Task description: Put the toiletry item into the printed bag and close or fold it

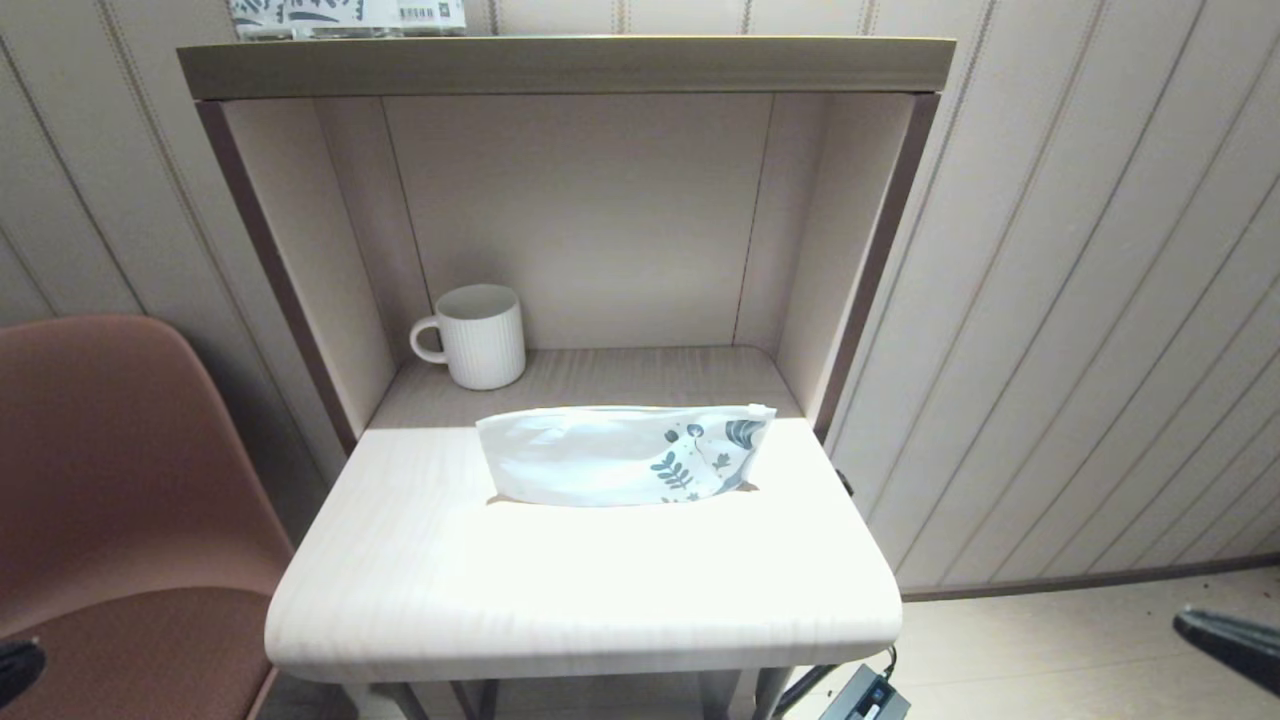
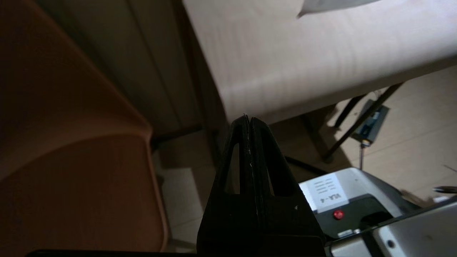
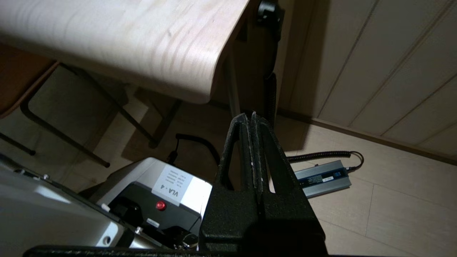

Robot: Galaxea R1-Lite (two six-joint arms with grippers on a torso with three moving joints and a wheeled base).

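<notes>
The printed bag [image 1: 620,455], white with blue-teal leaves at its right end, stands upright on the table top [image 1: 580,600]; its top edge looks closed. One corner of the printed bag [image 2: 328,5] shows in the left wrist view. The toiletry item is out of view. My left gripper [image 2: 248,119] hangs above table height beside the table's left front corner, shut and empty. My right gripper [image 3: 250,116] hangs above table height beside the table's right front corner, also shut and empty. In the head view only dark tips show: left gripper [image 1: 15,670], right gripper [image 1: 1225,635].
A white ribbed mug [image 1: 480,335] stands in the shelf recess behind the bag. A printed package [image 1: 345,15] lies on the shelf top. A brown chair [image 1: 110,480] stands left of the table. A grey power adapter [image 3: 319,178] with a cord lies on the floor.
</notes>
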